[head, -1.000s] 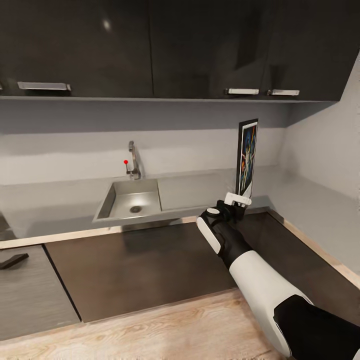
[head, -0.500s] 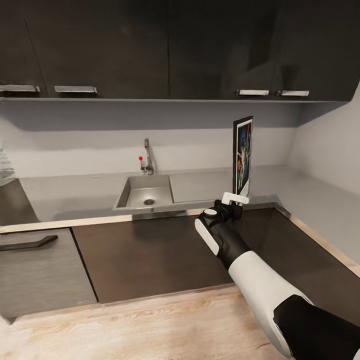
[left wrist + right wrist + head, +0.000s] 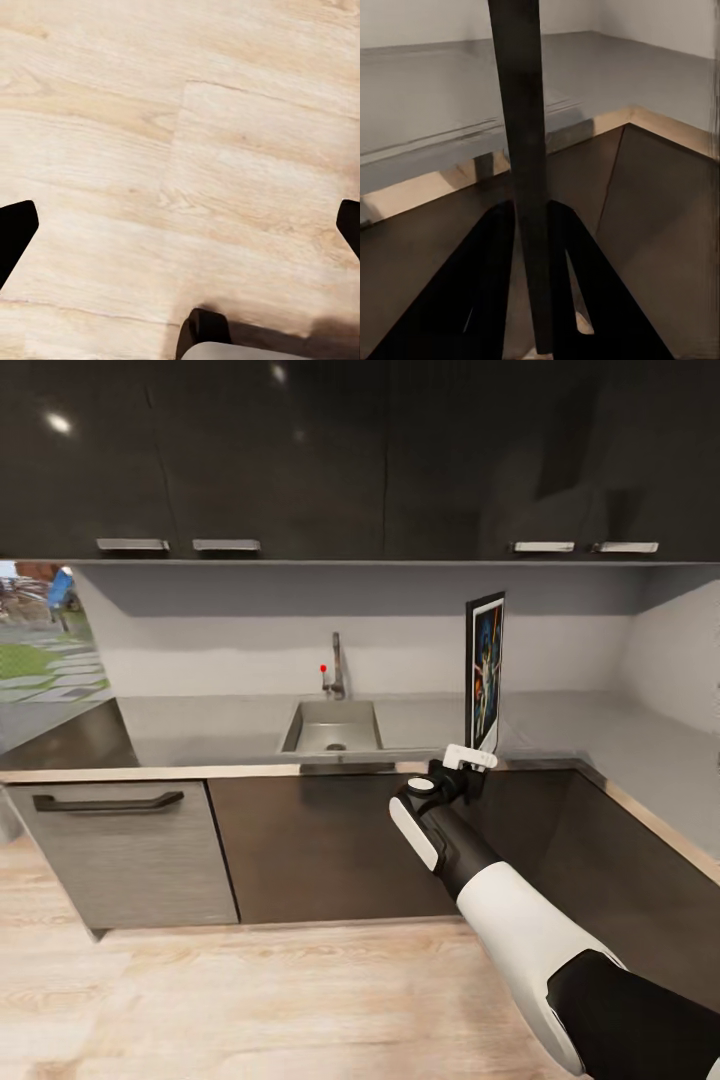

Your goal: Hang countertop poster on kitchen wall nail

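So closest to the camera, lower right of the head view, the right arm reaches up and forward, white forearm going into a black wrist. The right gripper (image 3: 472, 768) is pinching the poster (image 3: 487, 672) by its bottom edge, and in the right wrist view you can see both dark fingers (image 3: 491, 285) pressed against the thin black frame edge (image 3: 526, 172) from either side.

The poster itself stands upright, right of centre in the frame, turned nearly edge-on to the head camera, so it looks like a narrow tall strip: black frame, white border inside, and a blue scene with small bright figures. Can't read any lettering from this angle.

The left gripper (image 3: 180, 225) has its black fingertips well spread at the two side edges of the left wrist view, with nothing between them, just pale wood floor (image 3: 180, 135).

Further back, past the poster, is the kitchen countertop (image 3: 220, 720), grey steel over dark cabinet fronts, with the sink (image 3: 333, 728) mid-frame and a faucet (image 3: 337, 665) with a red knob behind it. Dark upper cabinets (image 3: 300, 455) fill the top.
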### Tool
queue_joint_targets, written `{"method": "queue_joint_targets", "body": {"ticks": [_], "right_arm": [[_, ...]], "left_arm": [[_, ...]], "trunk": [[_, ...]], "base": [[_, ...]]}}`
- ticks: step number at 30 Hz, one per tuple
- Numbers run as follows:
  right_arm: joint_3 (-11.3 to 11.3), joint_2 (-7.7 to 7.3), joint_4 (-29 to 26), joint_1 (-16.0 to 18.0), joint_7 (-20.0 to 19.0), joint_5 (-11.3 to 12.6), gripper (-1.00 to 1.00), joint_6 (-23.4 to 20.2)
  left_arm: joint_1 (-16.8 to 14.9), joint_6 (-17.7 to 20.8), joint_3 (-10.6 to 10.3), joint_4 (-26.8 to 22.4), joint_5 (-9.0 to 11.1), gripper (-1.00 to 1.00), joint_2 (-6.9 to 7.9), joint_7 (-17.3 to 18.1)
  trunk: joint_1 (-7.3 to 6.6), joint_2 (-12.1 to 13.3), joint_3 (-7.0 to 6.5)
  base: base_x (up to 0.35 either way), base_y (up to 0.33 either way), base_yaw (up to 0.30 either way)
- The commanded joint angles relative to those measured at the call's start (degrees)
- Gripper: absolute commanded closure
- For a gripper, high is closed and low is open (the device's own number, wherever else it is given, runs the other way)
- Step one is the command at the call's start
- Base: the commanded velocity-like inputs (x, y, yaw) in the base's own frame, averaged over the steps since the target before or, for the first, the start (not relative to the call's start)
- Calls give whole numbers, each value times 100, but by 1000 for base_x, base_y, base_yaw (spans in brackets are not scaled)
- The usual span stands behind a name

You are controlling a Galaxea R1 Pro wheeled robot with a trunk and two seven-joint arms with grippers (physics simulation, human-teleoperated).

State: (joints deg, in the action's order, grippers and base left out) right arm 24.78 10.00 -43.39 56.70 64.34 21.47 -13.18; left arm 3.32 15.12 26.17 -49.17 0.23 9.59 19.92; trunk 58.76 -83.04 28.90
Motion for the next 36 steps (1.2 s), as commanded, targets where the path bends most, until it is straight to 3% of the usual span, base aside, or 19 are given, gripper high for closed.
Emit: {"method": "queue_joint_targets", "body": {"ticks": [1, 4, 6, 7, 9, 11, 14, 19, 23, 27, 30, 34, 36], "right_arm": [[18, 0, -2, 7, 33, 25, 100, -51], [32, 0, -11, 7, 11, 24, 100, -39], [268, 0, -107, 7, -69, 24, 100, -16], [508, 0, -242, 7, -101, 25, 100, -10], [779, 0, -403, 4, -125, 28, 100, -7], [1282, 0, -673, 1, -169, 61, 100, -15], [1604, 0, -963, -1, -379, 297, 100, -24], [1864, 0, -1399, -17, -915, 929, 100, -35], [1922, -10, -1758, -222, -1285, 1091, 100, -51], [1942, -46, -2226, -600, -1995, 1132, 100, -88], [2008, -122, -2595, -919, -2333, 1118, 100, -194], [2249, -421, -3054, -1286, -2806, 1105, 100, -261], [2433, -856, -3420, -1541, -3438, 1099, 100, -266]], "left_arm": [[2, 43, 13, -14, 3, -100, -1, 28], [2, 44, 13, -15, 3, -100, -1, 29], [2, 43, 13, -18, 3, -100, -1, 29], [2, 42, 12, -20, 3, -100, -1, 29], [2, 43, 12, -19, 3, -100, -1, 29], [2, 43, 11, -20, 3, -100, -1, 28], [2, 44, 11, -20, 3, -100, -1, 29], [2, 43, 11, -16, 3, -100, -1, 26], [2, 44, 11, -17, 3, -100, -1, 29], [2, 43, 11, -15, 3, -100, -1, 30], [2, 44, 11, -15, 3, -100, -1, 30], [2, 41, 14, -16, 3, -100, 6, 30], [2, 42, 13, -15, 3, -100, 25, 30]], "trunk": [[-3, -4, 5], [-3, -4, 5], [-3, -4, 5], [-3, -4, 5], [-3, -4, 5], [-3, -4, 5], [-3, -4, 5], [-3, -4, 5], [-3, -4, 5], [-3, -4, 5], [-3, -4, 5], [-3, -4, 5], [-3, -4, 5]], "base": [[-320, 0, 16], [-320, 0, 10], [-255, 0, 4], [-149, 0, 2], [-107, 0, 2], [-50, 0, 1], [-24, 0, 0], [-8, 0, 0], [-1, 0, 0], [0, 0, 0], [0, 0, 0], [0, 0, 0], [0, 0, 0]]}}
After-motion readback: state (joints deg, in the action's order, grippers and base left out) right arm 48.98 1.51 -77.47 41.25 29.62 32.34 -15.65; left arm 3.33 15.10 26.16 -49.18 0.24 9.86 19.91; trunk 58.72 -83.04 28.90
